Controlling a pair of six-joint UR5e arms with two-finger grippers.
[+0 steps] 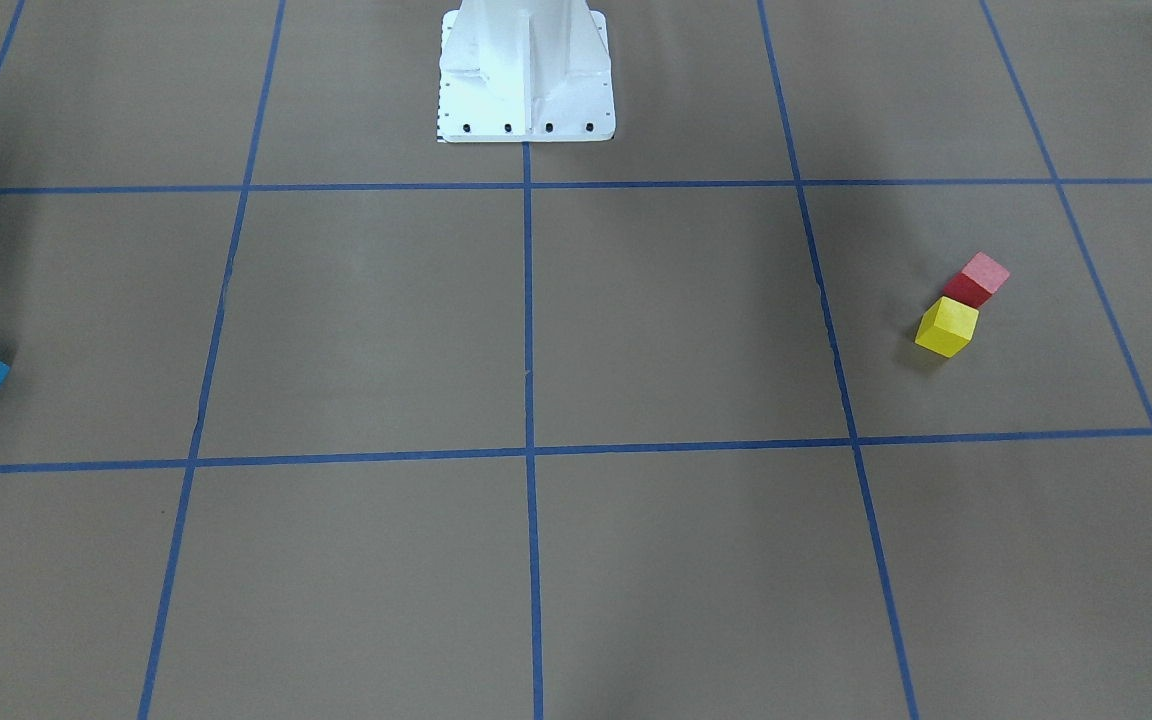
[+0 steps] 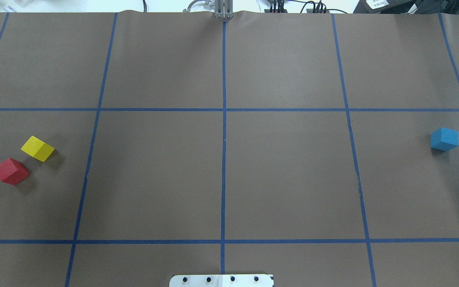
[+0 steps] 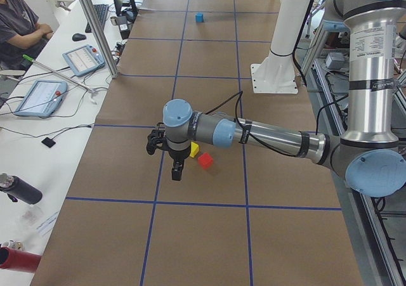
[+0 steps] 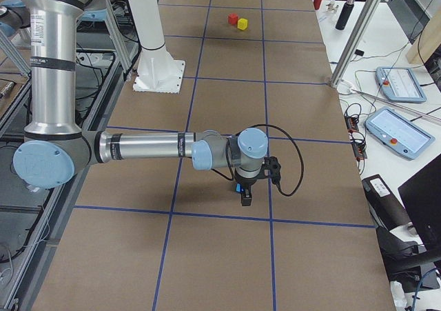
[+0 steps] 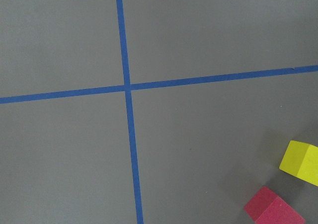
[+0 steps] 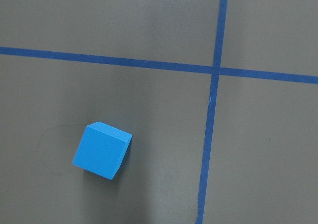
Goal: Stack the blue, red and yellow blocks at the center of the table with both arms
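Approaching: I am starting the job. No block is lifted or stacked, and none lies at the bench centre (image 2: 224, 139).
Left fingers (image 3: 177, 170): I am hovering just beside the yellow block (image 2: 37, 148) and red block (image 2: 11, 171), which lie close together far out on my left. I cannot tell whether these fingers are clenched or released.
Right fingers (image 4: 245, 199): I am hanging over the blue block (image 2: 444, 139) far out on my right, and again I cannot tell their state.
Next move: I am judging it calls for lining up squarely over one block, descending, then carrying it to the middle tape line (image 2: 224, 79).
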